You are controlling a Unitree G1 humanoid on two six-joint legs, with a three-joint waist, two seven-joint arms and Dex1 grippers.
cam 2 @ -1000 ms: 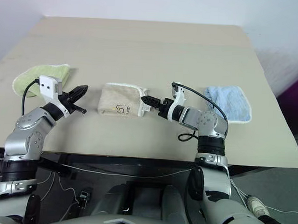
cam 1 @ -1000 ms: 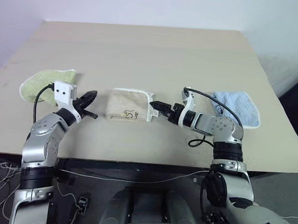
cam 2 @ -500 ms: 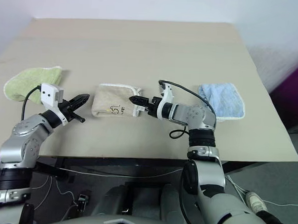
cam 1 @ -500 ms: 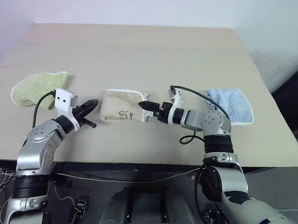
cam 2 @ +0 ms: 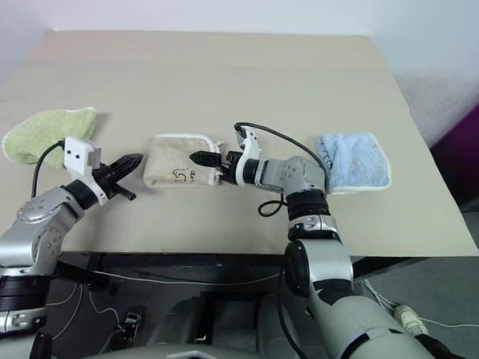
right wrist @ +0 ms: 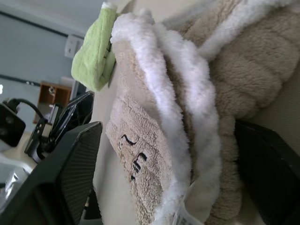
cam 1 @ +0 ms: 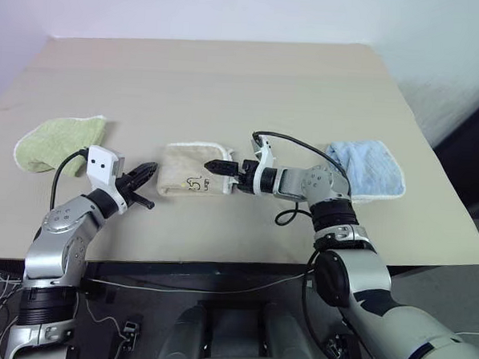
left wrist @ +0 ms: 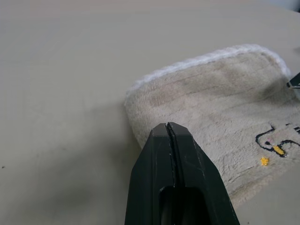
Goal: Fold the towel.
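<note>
Beige towel point(cam 1: 193, 170) lies folded on the table point(cam 1: 228, 82) between both pincers: left pincer point(cam 1: 146, 175) shut and empty just beside it, right pincer point(right wrist: 168, 154) open, straddling its layered edge. Closing unevenly could catch one layer and unfold it. Right wrist view alone shows those stacked layers

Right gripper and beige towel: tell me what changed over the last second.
The right gripper slid left, from just off the folded towel's right edge to over that edge, its open fingers now straddling the white-corded layers. The left gripper stayed shut beside the towel's left edge. The towel, green cloth and blue cloth lie as before.
</note>
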